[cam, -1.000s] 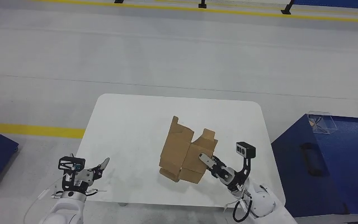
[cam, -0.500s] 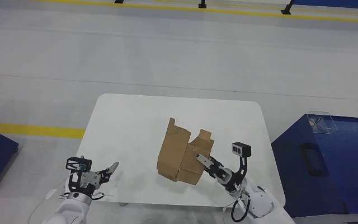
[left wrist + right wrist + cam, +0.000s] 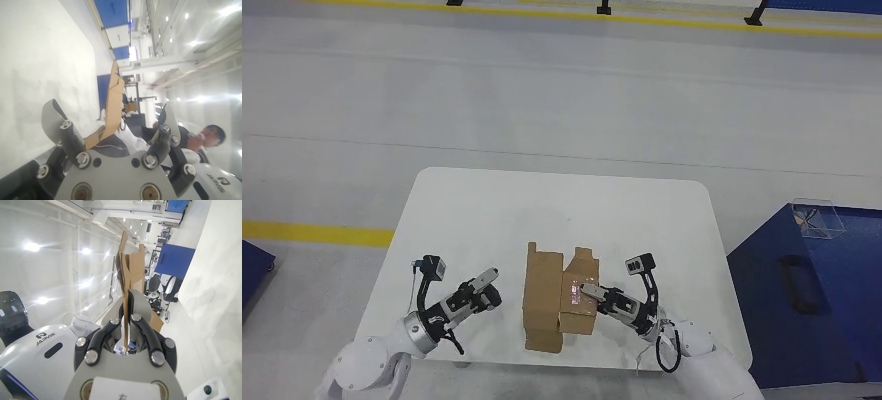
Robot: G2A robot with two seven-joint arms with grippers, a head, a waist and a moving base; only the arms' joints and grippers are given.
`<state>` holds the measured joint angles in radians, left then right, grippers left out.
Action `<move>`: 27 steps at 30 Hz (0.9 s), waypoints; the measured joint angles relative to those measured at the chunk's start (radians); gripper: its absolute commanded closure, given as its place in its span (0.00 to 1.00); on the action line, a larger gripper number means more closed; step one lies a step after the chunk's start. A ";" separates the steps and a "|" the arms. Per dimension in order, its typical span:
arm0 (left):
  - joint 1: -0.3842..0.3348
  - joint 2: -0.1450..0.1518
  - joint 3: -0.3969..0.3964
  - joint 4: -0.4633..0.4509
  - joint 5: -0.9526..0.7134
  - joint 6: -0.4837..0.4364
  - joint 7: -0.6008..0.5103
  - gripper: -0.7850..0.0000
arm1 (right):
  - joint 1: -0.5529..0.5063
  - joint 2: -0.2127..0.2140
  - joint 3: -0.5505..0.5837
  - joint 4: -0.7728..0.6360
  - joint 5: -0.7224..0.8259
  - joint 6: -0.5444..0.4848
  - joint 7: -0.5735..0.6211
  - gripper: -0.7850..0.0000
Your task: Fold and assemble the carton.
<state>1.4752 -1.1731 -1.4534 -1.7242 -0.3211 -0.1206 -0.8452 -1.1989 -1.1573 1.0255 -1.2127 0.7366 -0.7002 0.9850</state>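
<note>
Cardboard takes the lower middle of the top view: the carton stands over the near part of the white desk, brown and only partly folded, its flaps rising unevenly toward the centre of the frame. Whether its lower edge rests on the desk or hangs just above it cannot be told.

The right hand is at the carton's right-hand edge in that frame, closed on one of the panels. The right wrist view confirms the grip. There the right hand pinches a thin sheet of cardboard seen edge-on (both fingers pressed flat against it), and the rest of the carton extends beyond the fingertips.

The left hand is to the left of the carton in the top view, near its side, with a strip of bare desk between them. It is spread wide and grips nothing. In the left wrist view the carton shows edge-on beyond the parted fingers.

Off the desk, a blue cabinet fills the right edge of the top view, and a yellow stripe crosses the floor at the left edge.
</note>
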 measured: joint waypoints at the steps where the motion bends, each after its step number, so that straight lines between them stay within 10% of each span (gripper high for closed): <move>1: -0.025 -0.002 0.024 0.024 -0.022 0.011 -0.032 0.00 | 0.006 -0.002 -0.006 0.011 0.016 0.007 0.023 1.00; 5: -0.071 -0.006 0.092 0.066 -0.037 0.014 -0.086 0.00 | 0.017 -0.008 -0.019 0.036 0.062 0.033 0.099 1.00; 8: -0.087 -0.008 0.127 0.081 -0.034 0.007 -0.115 0.71 | 0.024 -0.012 -0.024 0.055 0.079 0.039 0.133 1.00; 10: -0.095 -0.008 0.140 0.092 -0.042 0.005 -0.123 1.00 | 0.028 -0.016 -0.027 0.065 0.094 0.043 0.147 1.00; 22: -0.115 -0.002 0.156 0.119 -0.081 0.006 -0.186 1.00 | 0.037 -0.026 -0.018 0.095 0.114 0.057 0.182 1.00; 23: -0.116 -0.002 0.156 0.119 -0.080 0.008 -0.193 1.00 | 0.038 -0.027 -0.019 0.095 0.110 0.063 0.181 0.62; 24: -0.116 -0.002 0.156 0.120 -0.080 0.008 -0.192 1.00 | 0.038 -0.027 -0.020 0.095 0.108 0.071 0.181 0.00; 27: -0.116 -0.002 0.156 0.119 -0.080 0.008 -0.186 1.00 | 0.038 -0.027 -0.021 0.096 0.107 0.075 0.181 0.00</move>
<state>1.3595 -1.1749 -1.2976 -1.6048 -0.4014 -0.1129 -1.0316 -1.1609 -1.1846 1.0042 -1.1168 0.8431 -0.6254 1.1656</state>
